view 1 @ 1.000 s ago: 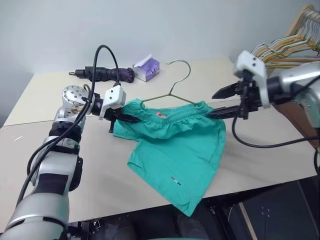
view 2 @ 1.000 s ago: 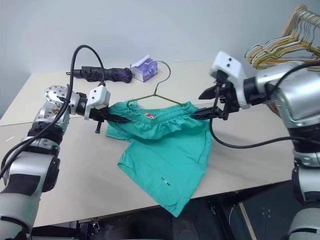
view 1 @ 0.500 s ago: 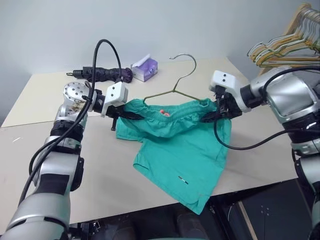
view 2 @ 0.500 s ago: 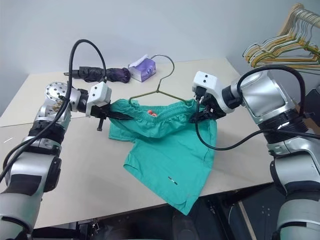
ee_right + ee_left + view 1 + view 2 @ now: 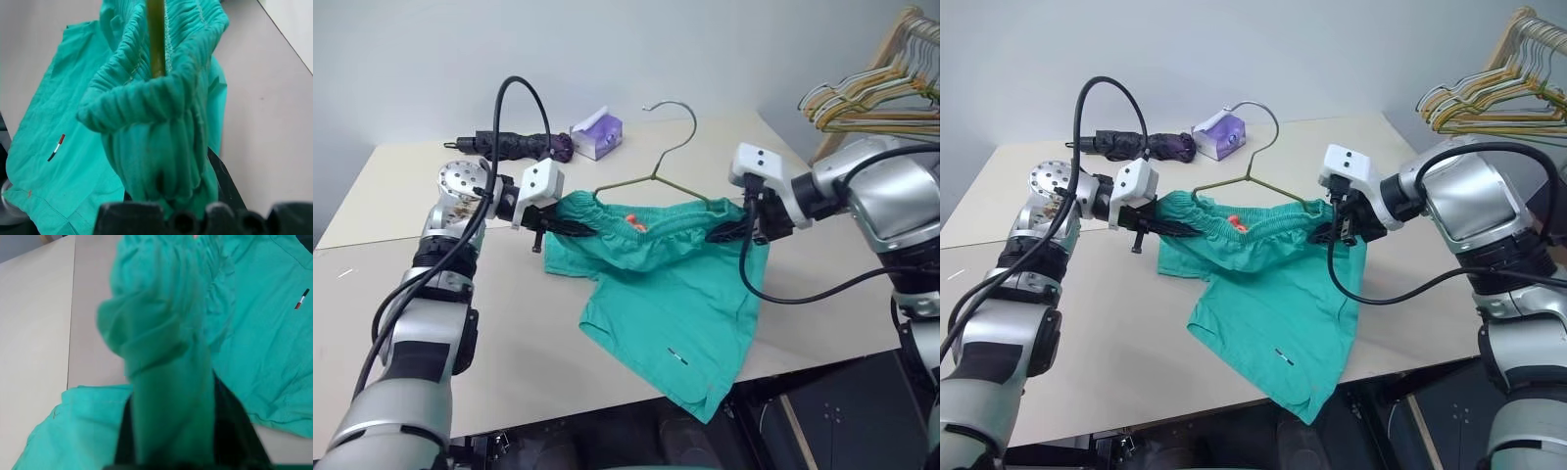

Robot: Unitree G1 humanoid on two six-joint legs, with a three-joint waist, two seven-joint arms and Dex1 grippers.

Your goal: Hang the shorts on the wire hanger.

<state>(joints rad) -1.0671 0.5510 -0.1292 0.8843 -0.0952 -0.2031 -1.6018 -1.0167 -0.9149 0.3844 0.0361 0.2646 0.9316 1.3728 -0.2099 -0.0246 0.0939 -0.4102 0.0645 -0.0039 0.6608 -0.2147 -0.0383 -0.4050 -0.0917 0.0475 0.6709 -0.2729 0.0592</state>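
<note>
I am looking at the teal-green fabric shorts (image 5: 666, 294) hanging stretched across the middle of the head views, their gathered waistband held up at both ends and the two legs draping down over the pale beige table (image 5: 489, 333), the lowest hem spilling past the table's near edge. The thin olive-gold wire hanger (image 5: 658, 174) is sitting inside the waistband: its hook and sloping shoulders are rising above the fabric, while its lower bar is hidden within the cloth. In the right wrist view a short olive length of the wire is showing between the bunched folds. The right gripper (image 5: 1332, 227) is pinching the waistband's right end, fingers pressed together on the fabric. The left gripper (image 5: 570, 227) is holding the left end of the waistband; its black fingers are showing in the head views, nearly closed on the cloth.
</note>
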